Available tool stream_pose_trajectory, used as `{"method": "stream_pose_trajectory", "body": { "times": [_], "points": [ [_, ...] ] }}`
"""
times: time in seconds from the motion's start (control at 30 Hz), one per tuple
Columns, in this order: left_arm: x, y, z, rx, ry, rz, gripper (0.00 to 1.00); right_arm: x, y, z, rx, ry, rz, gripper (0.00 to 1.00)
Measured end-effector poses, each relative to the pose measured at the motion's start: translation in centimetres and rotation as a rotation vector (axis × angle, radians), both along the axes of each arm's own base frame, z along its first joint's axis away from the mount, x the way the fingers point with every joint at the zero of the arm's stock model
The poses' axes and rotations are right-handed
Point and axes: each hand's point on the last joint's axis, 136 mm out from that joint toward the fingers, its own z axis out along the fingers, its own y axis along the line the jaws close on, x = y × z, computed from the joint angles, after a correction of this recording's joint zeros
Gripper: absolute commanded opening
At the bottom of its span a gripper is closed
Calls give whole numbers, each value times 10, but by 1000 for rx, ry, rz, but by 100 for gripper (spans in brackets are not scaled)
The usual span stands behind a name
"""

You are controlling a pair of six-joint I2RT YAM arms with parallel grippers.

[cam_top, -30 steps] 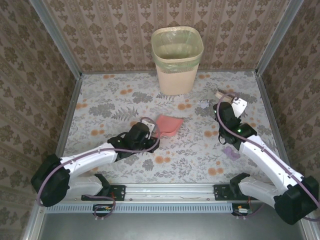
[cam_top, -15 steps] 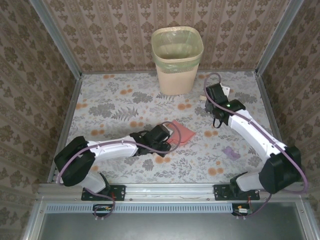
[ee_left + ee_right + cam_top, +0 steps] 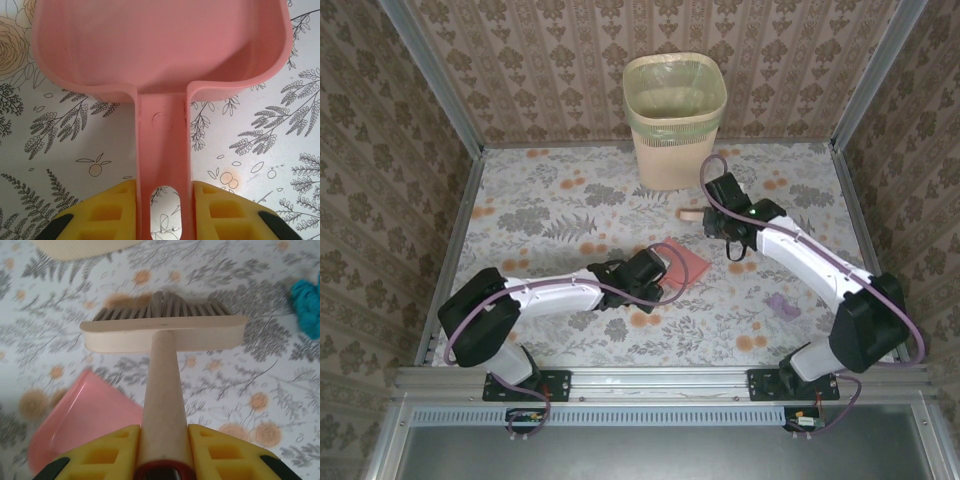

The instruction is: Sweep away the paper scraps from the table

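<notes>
You've got pink dustpan (image 3: 160, 50) w/ handle btwn left jaws, pan ahead of them; wooden brush (image 3: 162, 335) handle btwn right jaws, bristles fwd; beige bin (image 3: 670, 160) beyond both.

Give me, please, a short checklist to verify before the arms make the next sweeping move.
1. Hold of the left gripper on the pink dustpan handle: ok, shut.
2. Hold of the right gripper on the brush handle: ok, shut.
3. Dustpan lip flat on the table: cannot tell.
4. Bristles lined up on the teal scrap: not ok, it lies beside the head's end.
5. Pickup of the lilac scrap: not ok, it lies on the table, far from the dustpan.
</notes>
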Motion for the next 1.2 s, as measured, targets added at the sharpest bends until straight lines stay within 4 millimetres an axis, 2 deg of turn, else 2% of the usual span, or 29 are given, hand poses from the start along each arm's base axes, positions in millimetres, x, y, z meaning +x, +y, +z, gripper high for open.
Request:
{"method": "stream_pose_trajectory", "body": {
  "times": [0.13, 0.3, 0.43, 0.63, 0.77, 0.87, 1.07, 1.2],
  "points": [
    [1, 0, -3, 11, 0, 3, 0, -22, 4, 15, 79, -19, 36, 0],
    [3, -1, -4, 17, -2, 5, 0, -47, -13, 46, 148, -138, 0, 0],
    [3, -1, -4, 20, -2, 6, 0, -51, -26, 60, 130, -201, -34, 0],
    [3, 0, -5, 24, -4, 8, 0, -24, -32, 45, -47, -146, -46, 0],
    [3, 0, -5, 30, -10, 9, 0, -19, -40, 32, -158, -110, -39, 0],
    [4, 1, -5, 33, -15, 11, 0, -19, -38, 25, -203, -81, -7, 0],
    [4, 1, -7, 39, -13, 12, 0, -31, -8, 14, -243, -48, 143, 0],
    [4, 1, -8, 43, -13, 13, 0, -48, 11, 11, -241, -20, 238, 0]
  ]
}}
